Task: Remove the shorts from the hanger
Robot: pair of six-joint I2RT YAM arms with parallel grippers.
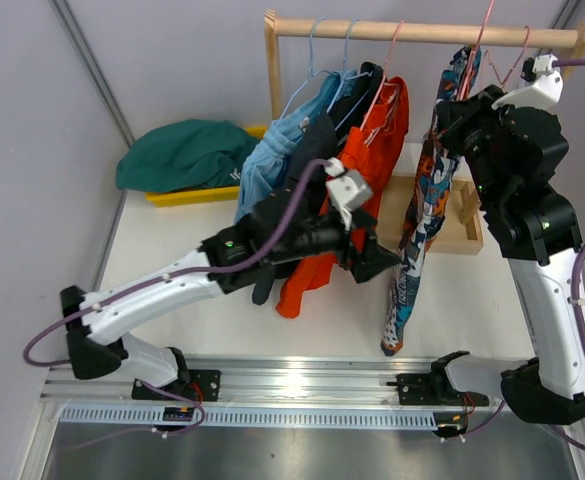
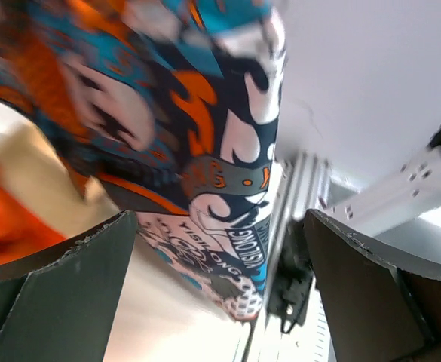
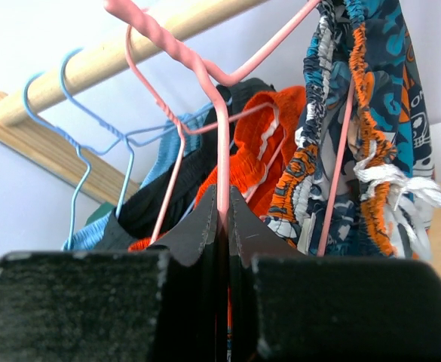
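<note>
Right wrist view: right fingers (image 3: 201, 226) are pressed together on the thin wire of a pink wire hanger (image 3: 222, 151), just below its twisted neck. Close on its right, multicolour patterned fabric shorts (image 3: 371, 113) hang under a round wooden rail (image 3: 130, 45). Left fingers (image 2: 62, 286) stand wide apart, with that pair's lower part just ahead of them. Bright orange shorts (image 1: 377, 130), black shorts (image 1: 317, 140) and light blue shorts (image 1: 267, 160) hang further left. Dark green shorts (image 1: 187, 150) lie over a yellow tray (image 1: 197, 195) at the table's (image 1: 212, 310) far left.

Pale lilac walls (image 1: 172, 60) back a white table (image 1: 162, 235) (evenly lit) bearing 1 wooden clothes rail (image 1: 422, 32).
</note>
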